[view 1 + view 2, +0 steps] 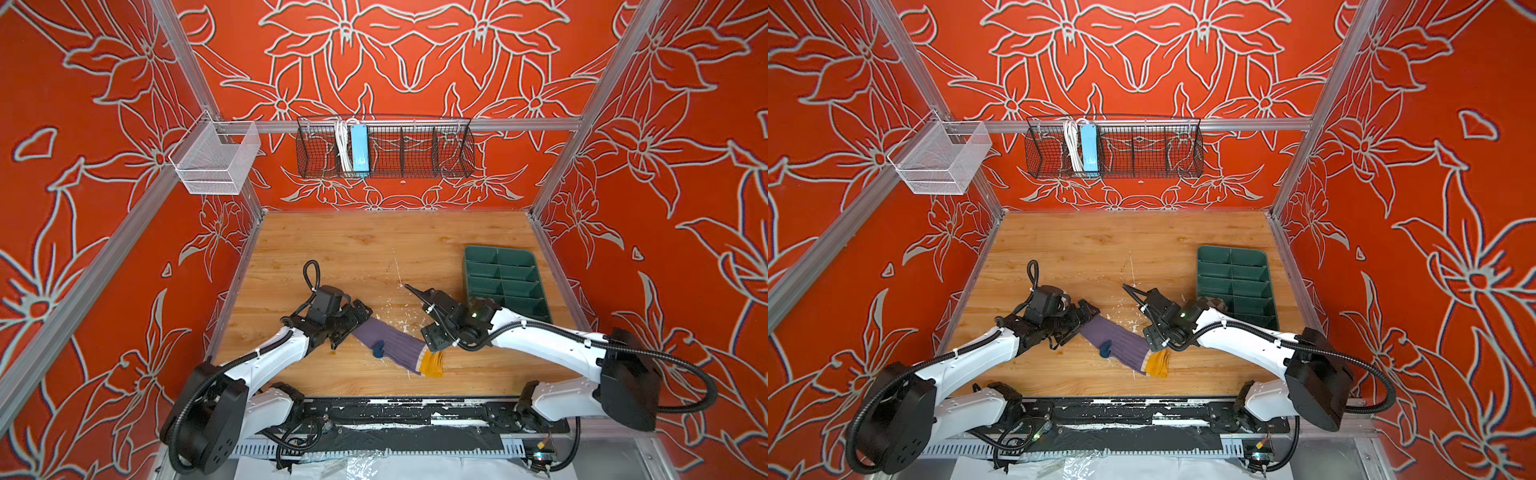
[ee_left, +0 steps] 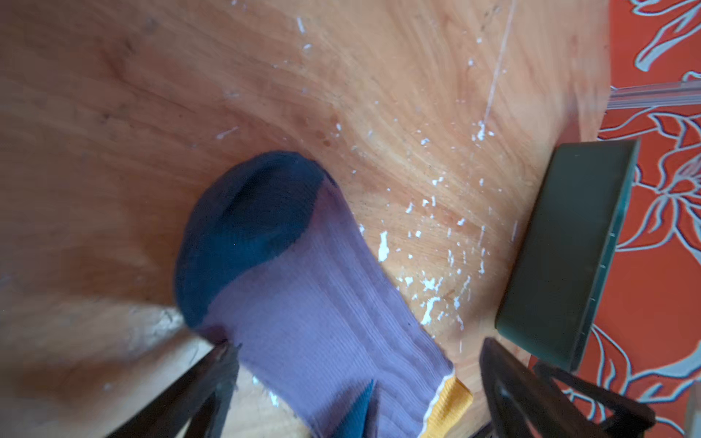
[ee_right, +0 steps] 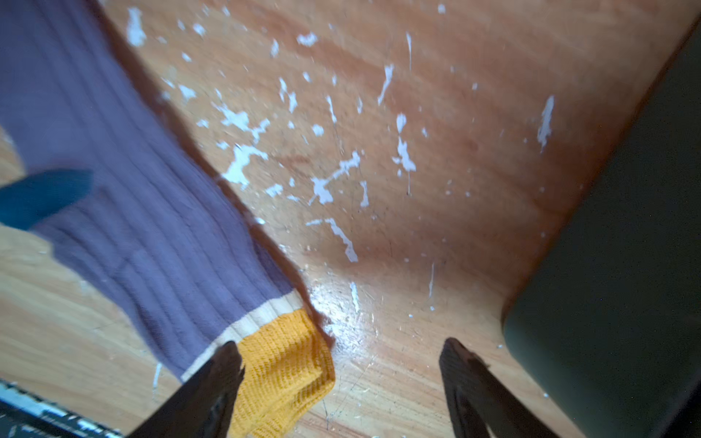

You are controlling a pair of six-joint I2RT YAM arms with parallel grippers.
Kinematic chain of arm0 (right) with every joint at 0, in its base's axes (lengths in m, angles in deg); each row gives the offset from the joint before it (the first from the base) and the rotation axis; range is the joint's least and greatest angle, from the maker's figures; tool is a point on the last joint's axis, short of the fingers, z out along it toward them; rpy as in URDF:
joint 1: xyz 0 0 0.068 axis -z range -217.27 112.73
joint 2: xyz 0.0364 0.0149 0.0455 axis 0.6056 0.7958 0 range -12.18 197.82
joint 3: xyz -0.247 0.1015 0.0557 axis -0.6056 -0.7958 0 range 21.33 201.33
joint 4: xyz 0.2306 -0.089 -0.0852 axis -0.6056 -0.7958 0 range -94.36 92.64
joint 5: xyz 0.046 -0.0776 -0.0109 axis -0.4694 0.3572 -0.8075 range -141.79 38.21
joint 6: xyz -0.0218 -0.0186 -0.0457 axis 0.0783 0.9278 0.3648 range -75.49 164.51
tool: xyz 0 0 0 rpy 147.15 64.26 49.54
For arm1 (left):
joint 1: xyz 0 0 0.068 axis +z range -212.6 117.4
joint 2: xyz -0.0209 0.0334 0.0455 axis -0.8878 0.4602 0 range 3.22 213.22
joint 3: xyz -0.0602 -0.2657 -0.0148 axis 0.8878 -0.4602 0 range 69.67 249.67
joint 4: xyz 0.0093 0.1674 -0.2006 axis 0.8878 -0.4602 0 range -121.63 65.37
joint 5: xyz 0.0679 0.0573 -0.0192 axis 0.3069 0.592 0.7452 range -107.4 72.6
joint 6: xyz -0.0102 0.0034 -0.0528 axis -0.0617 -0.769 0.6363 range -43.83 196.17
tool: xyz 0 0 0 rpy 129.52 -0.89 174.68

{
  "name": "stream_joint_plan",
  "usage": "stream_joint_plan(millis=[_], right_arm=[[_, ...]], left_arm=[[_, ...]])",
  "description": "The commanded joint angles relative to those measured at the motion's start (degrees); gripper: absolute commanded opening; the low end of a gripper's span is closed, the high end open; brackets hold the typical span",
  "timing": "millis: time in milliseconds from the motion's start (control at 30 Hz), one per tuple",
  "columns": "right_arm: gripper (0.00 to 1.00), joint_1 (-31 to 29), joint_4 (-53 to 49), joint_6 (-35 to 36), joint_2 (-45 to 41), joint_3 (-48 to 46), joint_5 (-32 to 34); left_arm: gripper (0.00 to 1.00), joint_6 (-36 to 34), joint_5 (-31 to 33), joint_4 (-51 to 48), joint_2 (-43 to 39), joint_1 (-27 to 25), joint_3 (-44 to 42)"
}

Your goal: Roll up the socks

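Ribbed purple sock [image 1: 386,338] w/ navy toe, mustard cuff lies flat, unrolled, on wooden tabletop [image 1: 374,249], centre-front. Rolling not started, I reckon. L gripper [image 2: 358,343] spread wide over toe end, R gripper [image 3: 341,343] spread by cuff, neither pinching. Beige argyle sock [image 1: 1219,302] peeks from green divided tray [image 1: 498,249], mostly behind R arm; can't tell if rolled.

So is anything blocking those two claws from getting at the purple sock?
Nothing visible does. The purple sock lies flat on the table. The open left gripper straddles it near the toe, and the open right gripper is at the yellow cuff. The green tray sits aside.
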Motion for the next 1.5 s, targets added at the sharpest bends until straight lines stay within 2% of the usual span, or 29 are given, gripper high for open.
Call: stream_joint_plan(millis=[0,400,733,900,1100,1233,1467], right_arm=[[0.85,-0.59,0.17,-3.95,1.84,-1.22,2.35],[0.86,-1.66,3.01,-6.32,7.01,-3.68,3.33],[0.87,-1.74,2.88,-7.94,8.32,-3.04,4.38],[0.87,-1.85,2.32,-9.17,8.6,-3.3,3.81],[0.87,-2.41,4.79,-10.94,7.29,-5.78,1.25],[0.87,-2.9,6.01,-11.52,6.75,-5.88,1.06],[0.87,-2.88,7.2,-13.01,5.68,-4.91,3.18]], left_arm=[[0.98,2.57,1.36,2.34,3.11,-0.23,0.26],[0.98,3.75,4.76,6.63,13.71,-0.21,2.93],[0.98,0.01,8.89,5.85,26.31,0.04,15.02],[0.97,1.15,7.59,8.75,34.39,1.15,20.01],[0.96,1.65,7.41,9.04,39.94,1.71,24.66],[0.95,0.21,6.82,9.51,37.8,1.81,24.33],[0.97,-7.04,14.68,-2.91,21.79,1.59,25.17]])
